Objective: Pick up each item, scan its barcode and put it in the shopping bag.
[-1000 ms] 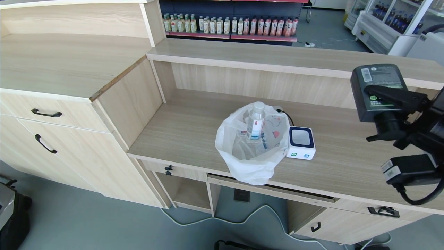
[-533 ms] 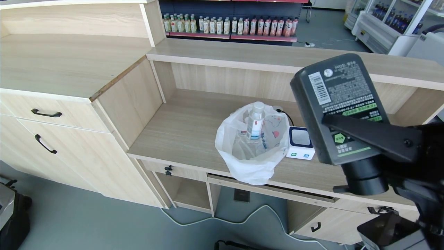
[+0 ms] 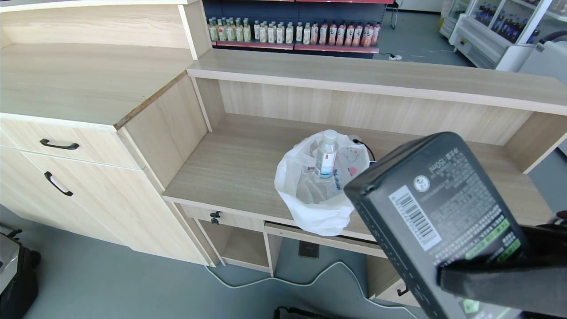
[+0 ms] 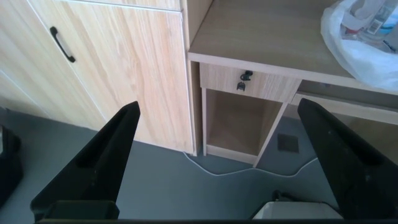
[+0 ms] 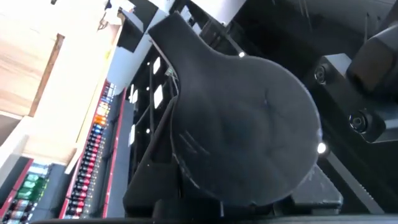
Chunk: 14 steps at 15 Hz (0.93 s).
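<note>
Shopping bag (image 3: pixel 310 204) — open on the wooden counter (image 3: pixel 239 168), water bottle (image 3: pixel 327 155) standing inside. Right gripper (image 3: pixel 487 277) clamps a dark container (image 3: pixel 434 212) right of the bag, barcode visible. Left gripper (image 4: pixel 217 106) — spread, empty. Drink shelves (image 3: pixel 292 33) behind.

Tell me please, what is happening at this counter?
The robot's right tool holds a dark bottle up near the head camera, its barcode label facing that camera. The left tool hangs open and empty, in front of the counter, higher than its top. On the counter stands the white shopping bag with a clear water bottle already inside.
</note>
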### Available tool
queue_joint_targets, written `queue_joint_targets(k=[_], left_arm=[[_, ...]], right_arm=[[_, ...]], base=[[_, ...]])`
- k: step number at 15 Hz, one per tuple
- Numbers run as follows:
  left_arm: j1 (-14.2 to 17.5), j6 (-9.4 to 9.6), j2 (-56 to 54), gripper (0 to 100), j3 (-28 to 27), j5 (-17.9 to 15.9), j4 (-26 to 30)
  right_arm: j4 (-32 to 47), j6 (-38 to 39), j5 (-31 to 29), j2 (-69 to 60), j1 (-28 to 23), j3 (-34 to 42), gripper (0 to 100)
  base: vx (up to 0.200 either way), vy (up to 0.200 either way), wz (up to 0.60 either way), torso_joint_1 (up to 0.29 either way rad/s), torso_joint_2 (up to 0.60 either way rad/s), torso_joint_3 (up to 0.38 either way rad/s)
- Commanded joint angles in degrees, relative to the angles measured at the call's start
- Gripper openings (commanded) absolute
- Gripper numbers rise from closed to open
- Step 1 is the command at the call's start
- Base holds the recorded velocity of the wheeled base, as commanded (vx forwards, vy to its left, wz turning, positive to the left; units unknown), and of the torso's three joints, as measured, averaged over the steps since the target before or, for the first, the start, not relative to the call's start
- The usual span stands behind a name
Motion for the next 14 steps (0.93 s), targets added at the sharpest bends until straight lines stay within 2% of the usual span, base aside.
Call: queue_joint_targets(k=[1, 4, 8, 14], left_arm=[[-0.01, -0.01, -0.02, 100, 0.01, 0.02, -0.01], [0.08, -0.01, -0.02, 100, 0.01, 0.02, -0.01], [-0.01, -0.01, -0.02, 100, 0.01, 0.11, -0.01], [-0.01, -0.01, -0.02, 100, 0.01, 0.02, -0.01]], right_arm=[[0.5, -0.02, 0.67, -0.07, 0.05, 0.01, 0], [1.65, 0.33, 1.63, -0.24, -0.04, 0.28, 0], [5.25, 0.33, 6.2, -3.41, -1.54, 0.28, 0], [5.6, -0.02, 8.4, -4.64, -2.85, 0.8, 0]], base=[[0.0, 0.0, 0.0, 0.0, 0.0, 0.0], [0.0, 0.0, 0.0, 0.0, 0.0, 0.0], [0.0, 0.0, 0.0, 0.0, 0.0, 0.0], [0.0, 0.0, 0.0, 0.0, 0.0, 0.0]])
